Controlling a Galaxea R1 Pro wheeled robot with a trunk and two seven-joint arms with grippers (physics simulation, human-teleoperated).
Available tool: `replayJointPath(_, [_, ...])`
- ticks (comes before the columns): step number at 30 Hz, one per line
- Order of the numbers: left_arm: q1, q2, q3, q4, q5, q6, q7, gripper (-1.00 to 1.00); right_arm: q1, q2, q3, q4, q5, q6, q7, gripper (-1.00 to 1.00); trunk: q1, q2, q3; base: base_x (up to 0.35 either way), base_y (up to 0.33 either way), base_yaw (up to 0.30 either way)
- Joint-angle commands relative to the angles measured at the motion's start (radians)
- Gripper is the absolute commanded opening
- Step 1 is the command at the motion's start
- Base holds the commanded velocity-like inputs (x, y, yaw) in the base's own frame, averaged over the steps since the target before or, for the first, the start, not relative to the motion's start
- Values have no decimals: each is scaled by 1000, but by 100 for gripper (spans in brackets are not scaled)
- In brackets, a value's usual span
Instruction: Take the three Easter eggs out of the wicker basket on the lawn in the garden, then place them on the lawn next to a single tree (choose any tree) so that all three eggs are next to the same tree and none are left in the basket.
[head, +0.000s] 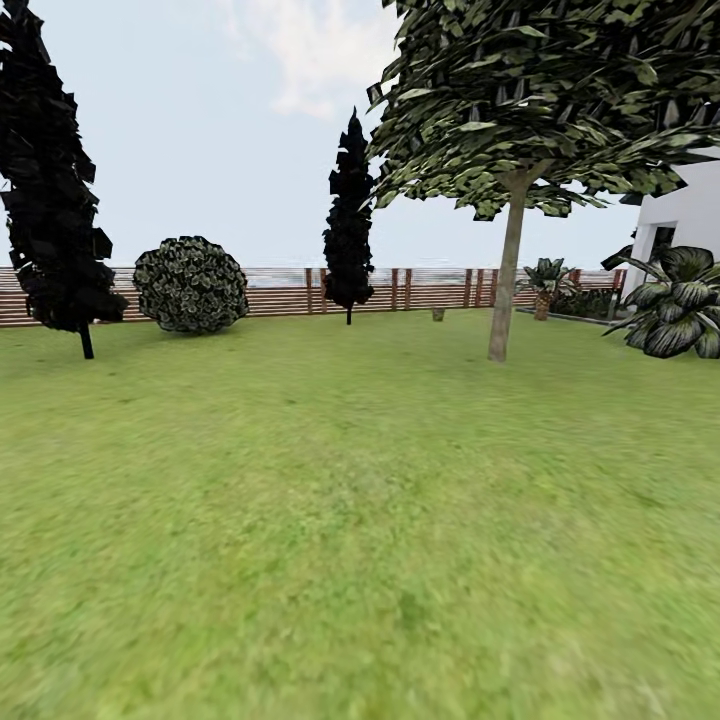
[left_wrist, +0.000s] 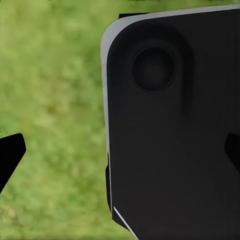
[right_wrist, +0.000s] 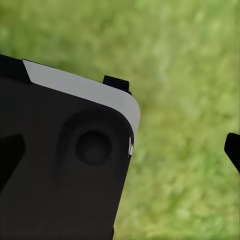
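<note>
The basket is where you're looking, small and far off near the fence; the tree (head: 508, 270) stands far right on the lawn (head: 330, 520). Both end effectors' fingertips sit wide apart, empty. Driving on risks missing the basket.

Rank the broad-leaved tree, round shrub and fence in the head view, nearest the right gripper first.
1. Broad-leaved tree, ahead on the right.
2. Round shrub, farther back on the left.
3. Fence, behind the shrub, across the back.
</note>
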Motion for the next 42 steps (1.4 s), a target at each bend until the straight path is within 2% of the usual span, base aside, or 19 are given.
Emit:
replayJointPath(1, [1, 0, -2, -2, -1, -1, 1, 100, -2, 0, 4, 5, 2, -8, 1, 100, 0, -1, -1, 180, 0, 0])
replayJointPath(42, [1, 3, -1, -2, 1, 0, 0, 100, -2, 1, 1, 4, -5, -9, -5, 100, 0, -1, -1, 329, 0, 0])
